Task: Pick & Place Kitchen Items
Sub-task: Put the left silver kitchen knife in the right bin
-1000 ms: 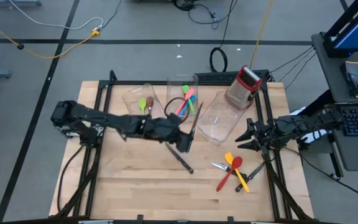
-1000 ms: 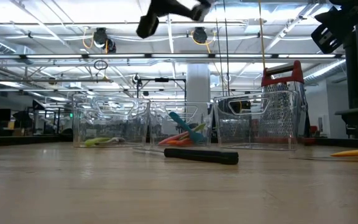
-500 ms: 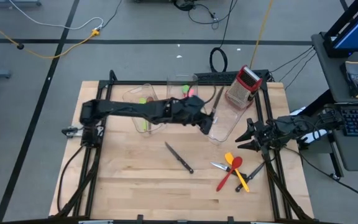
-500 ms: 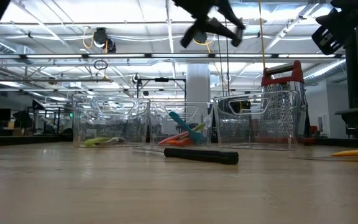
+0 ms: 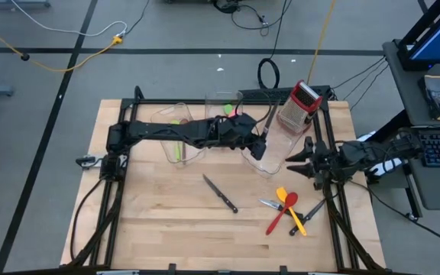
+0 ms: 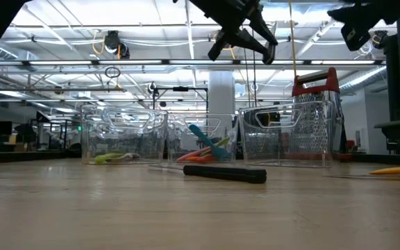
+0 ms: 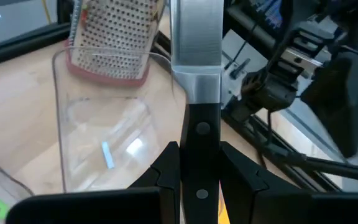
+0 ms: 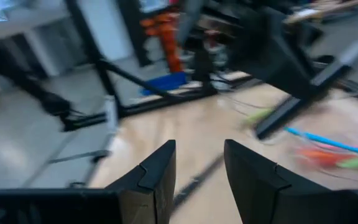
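My left gripper (image 5: 260, 147) hangs over the right-hand clear bin (image 5: 273, 153), shut on a black-handled steel knife (image 7: 196, 74) whose blade (image 5: 268, 122) points toward the far edge. A second knife (image 5: 221, 192) lies flat mid-table. Yellow and red utensils (image 5: 285, 208) with more knives lie at the near right. The left bin (image 5: 176, 126) holds a green spoon, and the middle bin (image 5: 226, 111) holds pink and green ones. My right gripper (image 5: 300, 160) stands open and empty at the table's right edge. My left gripper pinches the knife's black handle (image 7: 201, 152) between its two fingers (image 7: 166, 168), which press on the handle's narrow edges while the riveted face looks up. The knife lies along the fingers, its blade reaching out past the fingertips. It is lifted clear, above the bin.
A red-topped metal box grater (image 5: 299, 105) stands just beyond the right bin at the far right. A black frame (image 5: 323, 130) runs along the table's far and right edges. Bare wood (image 5: 159, 206) lies toward the near left.
My left gripper has carried the knife from over the table's middle toward the right and far edges, stopping above the right bin, and has rolled a little. The knife stays lifted clear, blade pointing away. My right gripper has turned slightly in place.
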`<state>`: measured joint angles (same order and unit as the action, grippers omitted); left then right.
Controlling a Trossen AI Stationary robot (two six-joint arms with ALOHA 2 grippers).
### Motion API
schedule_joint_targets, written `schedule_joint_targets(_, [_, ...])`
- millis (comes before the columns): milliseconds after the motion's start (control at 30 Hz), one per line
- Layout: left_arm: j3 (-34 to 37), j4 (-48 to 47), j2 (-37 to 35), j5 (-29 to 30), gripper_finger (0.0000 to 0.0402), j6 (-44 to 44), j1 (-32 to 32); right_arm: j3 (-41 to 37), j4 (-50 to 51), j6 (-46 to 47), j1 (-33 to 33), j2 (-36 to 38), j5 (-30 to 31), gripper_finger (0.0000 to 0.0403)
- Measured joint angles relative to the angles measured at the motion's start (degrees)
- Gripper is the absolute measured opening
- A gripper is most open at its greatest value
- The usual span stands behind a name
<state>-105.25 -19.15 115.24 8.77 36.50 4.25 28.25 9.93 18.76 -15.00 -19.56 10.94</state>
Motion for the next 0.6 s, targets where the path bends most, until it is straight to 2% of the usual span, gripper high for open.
schedule_joint_targets(133, [0.0, 2.75, 0.0, 1.85, 0.0065, -0.03, -0.02, -0.03, 0.14, 0.18, 0.0, -4.01, 7.82, 0.0129])
schedule_joint_targets(267, [0.0, 4.07, -0.02, 4.78, 0.0065, -1.0, -0.1, -0.07, -3.8, 0.05, 0.02, -8.34, 9.46, 0.0144])
schedule_joint_targets(400, [0.0, 5.31, 0.0, 7.87, 0.0065, -4.35, -0.22, -0.07, -7.05, 0.03, 0.02, -12.23, 11.57, 0.0177])
schedule_joint_targets(600, [0.02, 7.46, 0.0, 9.87, 0.0065, -9.86, -0.24, -0.07, -13.45, -0.08, 0.02, -17.15, 22.41, 0.0234])
